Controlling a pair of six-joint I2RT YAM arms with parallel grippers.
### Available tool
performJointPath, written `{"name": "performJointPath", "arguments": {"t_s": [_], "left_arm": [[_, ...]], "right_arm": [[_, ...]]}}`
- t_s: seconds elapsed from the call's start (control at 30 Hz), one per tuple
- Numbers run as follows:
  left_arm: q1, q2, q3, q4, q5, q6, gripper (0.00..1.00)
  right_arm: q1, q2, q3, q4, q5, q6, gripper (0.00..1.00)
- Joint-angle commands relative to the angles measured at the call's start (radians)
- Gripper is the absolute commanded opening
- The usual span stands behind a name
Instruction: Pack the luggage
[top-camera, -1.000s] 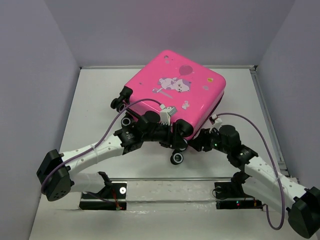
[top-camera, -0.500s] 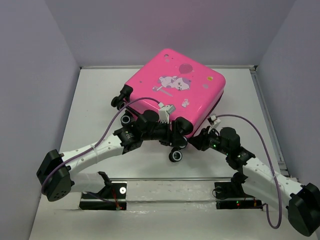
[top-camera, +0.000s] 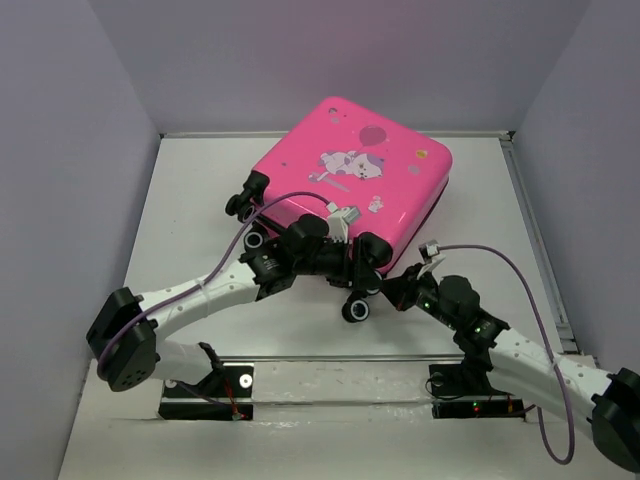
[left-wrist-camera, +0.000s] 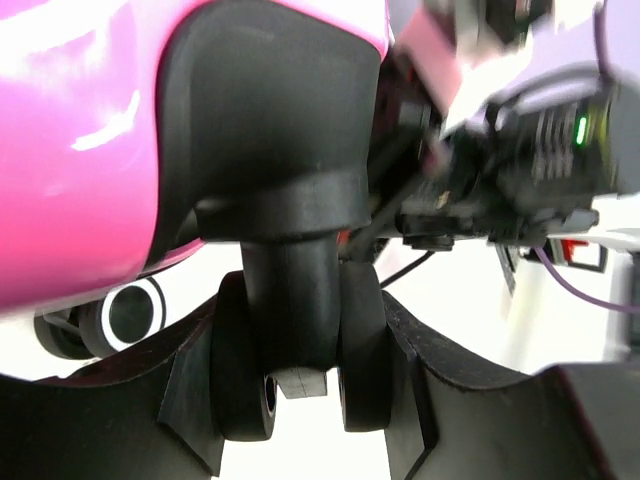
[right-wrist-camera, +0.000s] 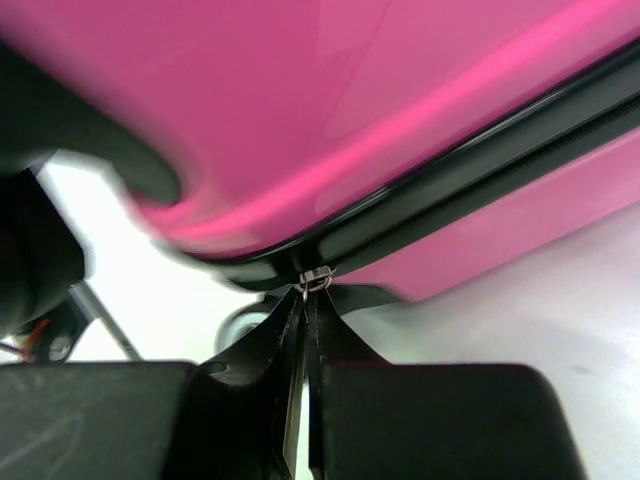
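The left arm (top-camera: 190, 305) and right arm (top-camera: 525, 350) are built of white shells joined by black joint housings. A lilac cable (top-camera: 228, 255) is looped along each. The left pincer (left-wrist-camera: 300, 405) and right pincer (right-wrist-camera: 303, 385) are moulded in matte black. A green light (left-wrist-camera: 580, 128) is lit on the right arm.

High rear overview; wrist cameras seemingly hug luggage (top-camera: 350, 185).
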Motion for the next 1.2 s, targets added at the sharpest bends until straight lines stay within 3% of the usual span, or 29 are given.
{"name": "performJointPath", "arguments": {"t_s": [0.0,0.13,0.23,0.47,0.57,0.67,0.73,0.77,0.8,0.83,0.97,1.07,1.17], "left_arm": [[0.034,0.055,0.228,0.317,0.002,-0.022,0.06],[0.039,0.197,0.398,0.369,0.045,-0.077,0.06],[0.039,0.26,0.46,0.412,0.044,-0.147,0.06],[-0.015,0.362,0.567,0.56,0.006,-0.298,0.06],[-0.082,0.379,0.59,0.601,-0.056,-0.329,0.06],[-0.151,0.401,0.609,0.623,-0.088,-0.34,0.09],[-0.185,0.405,0.61,0.624,-0.087,-0.344,0.17],[-0.19,0.402,0.601,0.624,-0.085,-0.34,0.35],[-0.193,0.398,0.595,0.62,-0.083,-0.33,0.46],[-0.199,0.383,0.58,0.614,-0.083,-0.317,0.65],[-0.219,0.372,0.604,0.563,-0.05,-0.257,0.99],[-0.203,0.327,0.676,0.402,-0.053,-0.101,0.99],[-0.165,0.238,0.768,0.07,-0.206,0.107,0.99]], "right_arm": [[0.21,-0.044,-0.028,0.067,0.185,0.097,0.07],[0.421,0.01,0.012,0.142,0.389,0.11,0.07],[0.503,0.129,0.053,0.203,0.517,0.085,0.07],[0.583,0.506,0.131,0.686,0.791,-0.015,0.07],[0.583,0.717,0.206,1.02,0.917,-0.126,0.07],[0.583,0.874,0.327,1.191,0.918,-0.198,0.07],[0.592,0.964,0.401,1.204,0.922,-0.202,0.07],[0.592,0.981,0.43,1.196,0.915,-0.202,0.07],[0.592,1.01,0.47,1.192,0.921,-0.199,0.07],[0.592,1.021,0.484,1.193,0.928,-0.2,0.07],[0.592,1.044,0.49,1.204,0.967,-0.213,0.07],[0.592,0.992,0.388,1.199,1.011,-0.15,0.07],[0.592,0.908,0.274,1.128,1.039,-0.087,0.07]]}}
